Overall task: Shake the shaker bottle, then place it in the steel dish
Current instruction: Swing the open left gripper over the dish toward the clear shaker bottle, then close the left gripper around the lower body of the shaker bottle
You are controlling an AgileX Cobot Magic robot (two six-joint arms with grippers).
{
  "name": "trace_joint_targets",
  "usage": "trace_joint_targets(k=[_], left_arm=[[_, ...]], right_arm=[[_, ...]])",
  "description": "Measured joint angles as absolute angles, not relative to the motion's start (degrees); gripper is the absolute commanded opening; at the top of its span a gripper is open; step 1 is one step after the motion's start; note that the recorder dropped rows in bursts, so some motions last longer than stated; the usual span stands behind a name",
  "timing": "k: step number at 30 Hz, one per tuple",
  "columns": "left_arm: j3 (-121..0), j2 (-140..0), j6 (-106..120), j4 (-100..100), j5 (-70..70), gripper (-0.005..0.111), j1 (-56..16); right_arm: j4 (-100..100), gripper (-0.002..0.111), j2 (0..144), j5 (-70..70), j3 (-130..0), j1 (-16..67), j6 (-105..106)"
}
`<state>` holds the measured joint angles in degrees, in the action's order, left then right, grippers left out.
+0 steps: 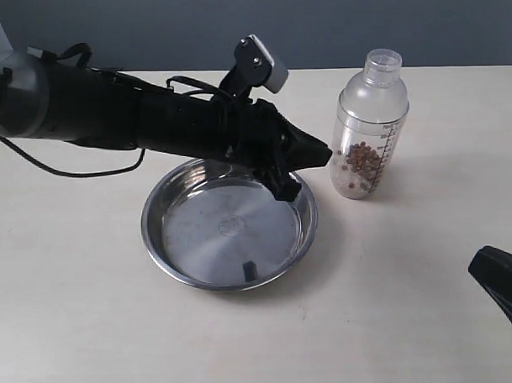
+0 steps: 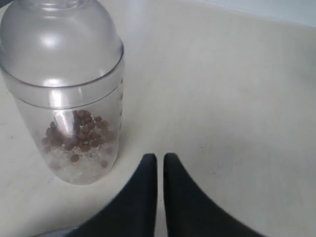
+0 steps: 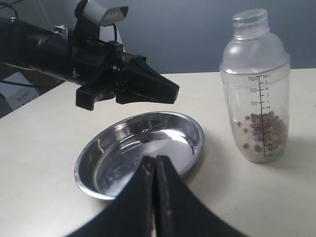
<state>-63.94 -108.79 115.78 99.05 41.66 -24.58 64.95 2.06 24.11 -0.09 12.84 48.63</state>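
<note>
The clear shaker bottle (image 1: 367, 129) stands upright on the table, just right of the steel dish (image 1: 215, 235), with brown and white bits in its bottom. My left gripper (image 1: 324, 154) hangs over the dish's far right rim, its tip pointing at the bottle's lower part and a short way from it. In the left wrist view the left gripper (image 2: 160, 157) is shut with nothing held, and the bottle (image 2: 69, 98) stands just beyond its tips. My right gripper (image 3: 154, 159) is shut and empty, low at the near right, facing the dish (image 3: 123, 148) and the bottle (image 3: 256, 98).
The beige table (image 1: 92, 315) carries only the dish and the bottle. The left arm (image 1: 110, 108) with its cables stretches in from the far left above the dish. A grey wall (image 1: 233, 24) backs the table's far edge.
</note>
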Motion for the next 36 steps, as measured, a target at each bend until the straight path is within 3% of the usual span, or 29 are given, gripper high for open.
trace_joint_targets(k=[11,17,22,25,30,34,36], left_arm=[[-64.8,-107.5,108.8,98.9,38.5,0.000,-26.9],[-64.8,-98.2,103.6,99.0,22.5,0.000,-27.4],[-65.8,-93.3,99.3,99.1,1.9,0.000,-36.4],[-68.4,-91.5,99.2,99.1,0.6,0.000,-41.5],[-66.0,-89.8,93.4,97.1,-4.0,0.000,-43.4],[-58.7,-89.8,59.1,67.8,-21.3,0.000,-48.5],[-51.2,-90.4,34.1,46.6,-36.5,0.000,-51.1]], right_arm=[[65.0,-0.001,2.1,24.1,-0.1,12.8,48.6],[65.0,-0.001,2.1,24.1,-0.1,12.8,48.6],[65.0,-0.001,2.1,24.1,-0.1,12.8,48.6],[65.0,-0.001,2.1,24.1,-0.1,12.8,48.6],[65.0,-0.001,2.1,24.1,-0.1,12.8,48.6],[65.0,-0.001,2.1,24.1,-0.1,12.8,48.6],[65.0,-0.001,2.1,24.1,-0.1,12.8,48.6]])
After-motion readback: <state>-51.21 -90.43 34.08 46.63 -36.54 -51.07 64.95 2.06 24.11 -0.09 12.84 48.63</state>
